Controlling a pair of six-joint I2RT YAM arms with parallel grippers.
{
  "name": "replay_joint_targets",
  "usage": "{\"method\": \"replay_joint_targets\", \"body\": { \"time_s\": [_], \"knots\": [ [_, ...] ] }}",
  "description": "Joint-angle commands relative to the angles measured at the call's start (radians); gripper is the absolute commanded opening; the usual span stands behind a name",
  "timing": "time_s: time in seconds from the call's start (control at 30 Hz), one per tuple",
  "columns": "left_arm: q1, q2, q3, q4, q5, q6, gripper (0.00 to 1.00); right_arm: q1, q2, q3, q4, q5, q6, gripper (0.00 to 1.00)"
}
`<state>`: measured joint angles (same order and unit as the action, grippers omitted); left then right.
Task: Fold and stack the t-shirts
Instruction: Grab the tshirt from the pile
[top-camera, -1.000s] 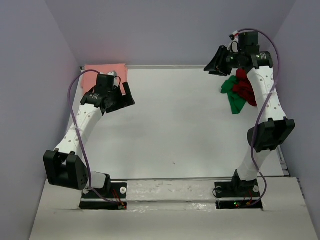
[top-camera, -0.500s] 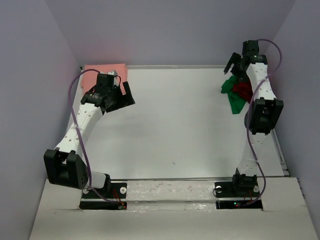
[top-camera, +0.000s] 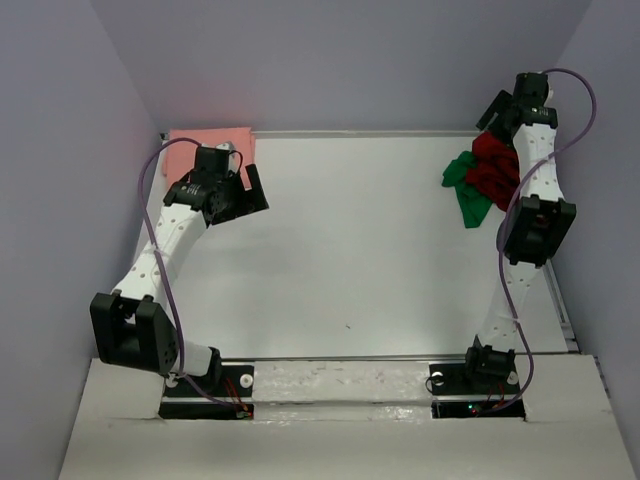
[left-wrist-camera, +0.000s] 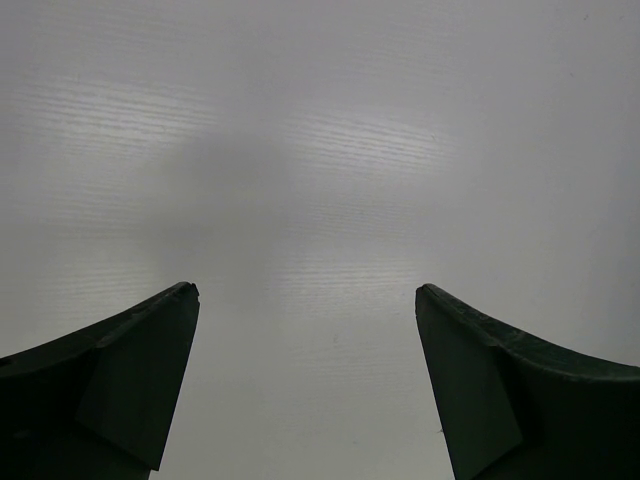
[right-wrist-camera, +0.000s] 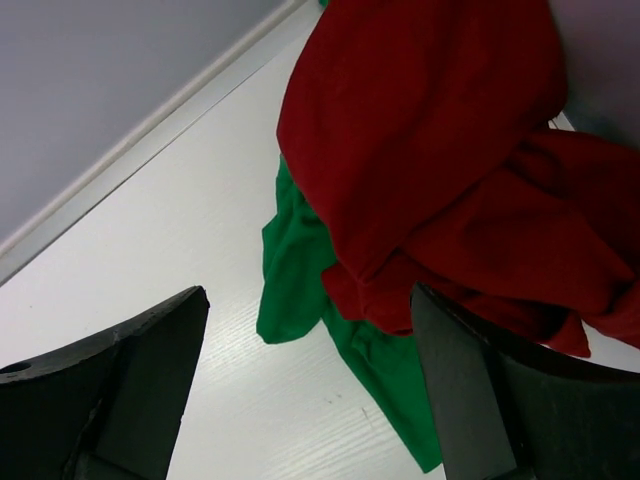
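The dark red t-shirt (top-camera: 490, 168) lay crumpled at the far right corner of the table (top-camera: 350, 250), bunched on top of the bright green t-shirt (top-camera: 466, 198). The green cloth stuck out from under the red one on its left and near sides. In the right wrist view the red folds (right-wrist-camera: 430, 150) filled the upper right, with the green (right-wrist-camera: 300, 260) spilling from beneath them onto the white surface. The salmon pink t-shirt (top-camera: 195, 146) lay flat in the far left corner, well apart from the other two, partly hidden behind the left arm.

The right gripper (top-camera: 496, 110) hung over the far right corner above the red and green heap. Its fingers (right-wrist-camera: 150, 380) were spread wide with nothing between them, and whether they touched the cloth could not be told. The left gripper (top-camera: 252, 195) hovered just beside the pink shirt, over bare table. Its fingers (left-wrist-camera: 140, 370) were also spread wide and held nothing; only the white surface showed between them.
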<state>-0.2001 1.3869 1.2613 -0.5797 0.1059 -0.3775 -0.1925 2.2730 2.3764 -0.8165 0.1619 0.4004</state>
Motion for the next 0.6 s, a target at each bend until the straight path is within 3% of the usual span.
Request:
{"method": "replay_joint_targets", "body": {
  "time_s": [0.0, 0.33, 0.43, 0.57],
  "knots": [
    [0.016, 0.021, 0.043, 0.004, 0.002, 0.035, 0.99, -0.028, 0.043, 0.037, 0.059, -0.024, 0.015, 0.86],
    [0.036, 0.034, 0.043, -0.009, -0.003, 0.057, 0.99, -0.057, 0.077, 0.030, 0.068, -0.035, 0.031, 0.85],
    [0.041, 0.041, 0.044, -0.012, -0.005, 0.065, 0.99, -0.058, 0.089, 0.033, 0.079, -0.050, 0.040, 0.69],
    [0.045, 0.049, 0.047, -0.022, -0.011, 0.072, 0.99, -0.067, 0.117, 0.049, 0.076, -0.074, 0.066, 0.71]
  ]
}}
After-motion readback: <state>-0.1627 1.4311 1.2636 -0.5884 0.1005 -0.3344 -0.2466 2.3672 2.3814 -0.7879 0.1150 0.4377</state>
